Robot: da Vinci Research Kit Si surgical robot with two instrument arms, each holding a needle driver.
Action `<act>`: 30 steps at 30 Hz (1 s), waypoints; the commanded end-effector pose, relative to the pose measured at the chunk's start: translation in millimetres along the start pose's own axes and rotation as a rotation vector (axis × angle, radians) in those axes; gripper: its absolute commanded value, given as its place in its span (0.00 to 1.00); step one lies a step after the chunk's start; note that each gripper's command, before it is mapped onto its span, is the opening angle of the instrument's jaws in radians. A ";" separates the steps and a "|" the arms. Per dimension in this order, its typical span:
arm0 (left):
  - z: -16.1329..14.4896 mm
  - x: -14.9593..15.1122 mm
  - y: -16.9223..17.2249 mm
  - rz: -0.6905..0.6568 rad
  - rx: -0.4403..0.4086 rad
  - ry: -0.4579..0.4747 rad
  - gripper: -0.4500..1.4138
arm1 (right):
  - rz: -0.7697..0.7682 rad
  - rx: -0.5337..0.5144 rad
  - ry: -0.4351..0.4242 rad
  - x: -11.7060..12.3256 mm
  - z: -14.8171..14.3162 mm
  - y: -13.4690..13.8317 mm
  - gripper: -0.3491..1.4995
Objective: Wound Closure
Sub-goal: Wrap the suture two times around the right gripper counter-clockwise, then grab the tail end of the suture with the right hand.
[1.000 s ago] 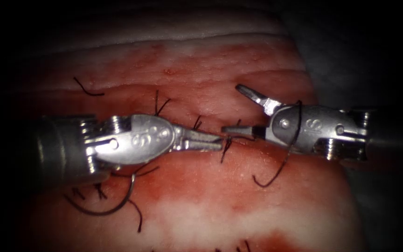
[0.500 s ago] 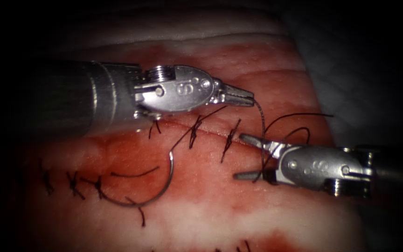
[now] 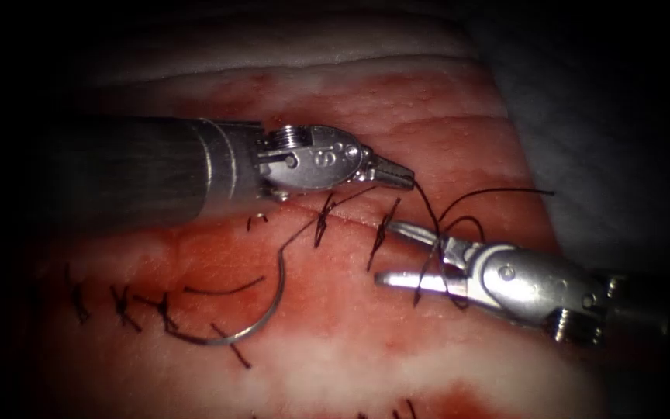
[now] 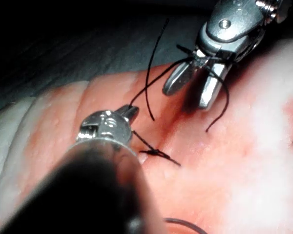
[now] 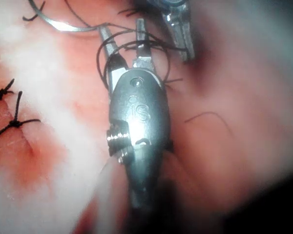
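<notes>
The left arm's silver needle-driver gripper (image 3: 405, 175) is clamping the thin dark thread (image 3: 425, 206) at its tip, above the cut. The right arm's silver gripper (image 3: 401, 252) is gaping wide, holding nothing, with thread looping around its jaws. The curved steel needle (image 3: 261, 314) is lying free on the surface below the cut, left of both tips, not in the tissue.

Several knotted dark stitches (image 3: 321, 221) are already crossing the cut (image 3: 350, 219); this knot is looking unfinished. The pink, layered pork tissue (image 3: 428, 101) is glistening with red fluid (image 3: 219, 256); beyond it everything is falling into darkness.
</notes>
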 end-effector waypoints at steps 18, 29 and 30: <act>-1.2 -1.2 8.3 0.026 -0.043 0.007 0.00 | 0.072 -0.434 0.096 -0.4 -0.8 0.4 0.62; -0.8 3.4 12.0 0.024 -0.043 0.014 0.00 | 0.259 -0.632 0.093 -3.1 -5.8 -0.2 0.56; -0.2 3.8 11.7 0.033 -0.043 0.017 0.00 | 0.309 -0.657 0.089 -3.6 -6.2 0.0 0.57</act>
